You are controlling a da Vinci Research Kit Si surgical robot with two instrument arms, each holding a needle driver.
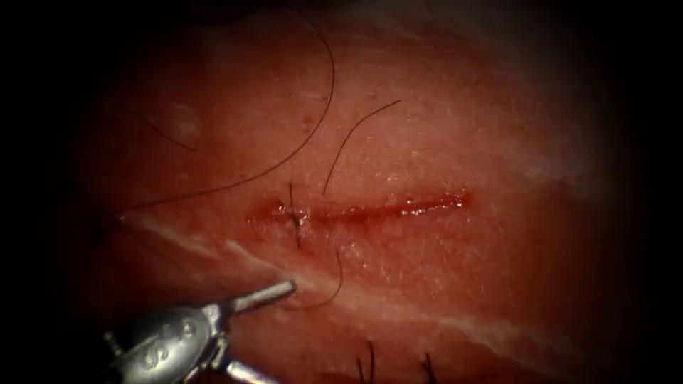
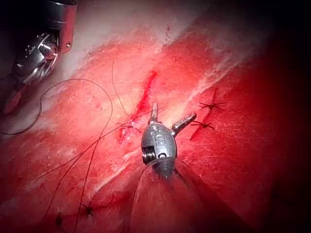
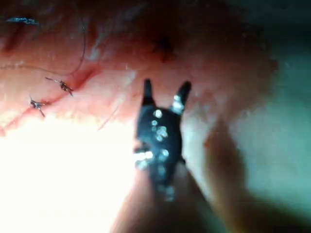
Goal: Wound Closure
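The cut [image 1: 370,209] runs across the tissue [image 1: 462,128] with red fluid in it. One knotted stitch [image 1: 295,217] crosses its left end. A long dark thread [image 1: 313,121] curves from the far left up over the tissue, and a shorter thread end [image 1: 356,131] rises from the cut. My left tool [image 1: 283,333] hovers below the cut's left end with its jaws open, holding nothing, beside a small curl of thread [image 1: 336,284]. Its spread jaws are plain in the left wrist view [image 2: 174,110]. My right tool [image 3: 166,87] is open and holds nothing, above the tissue.
Older knotted stitches [image 2: 210,105] [image 2: 203,125] lie on the tissue near the left tool, and two more [image 3: 63,86] [image 3: 36,104] lie beside the right tool. Cut thread ends [image 1: 370,359] stick up at the lower edge. The right tool's body [image 2: 36,54] stands well off the cut.
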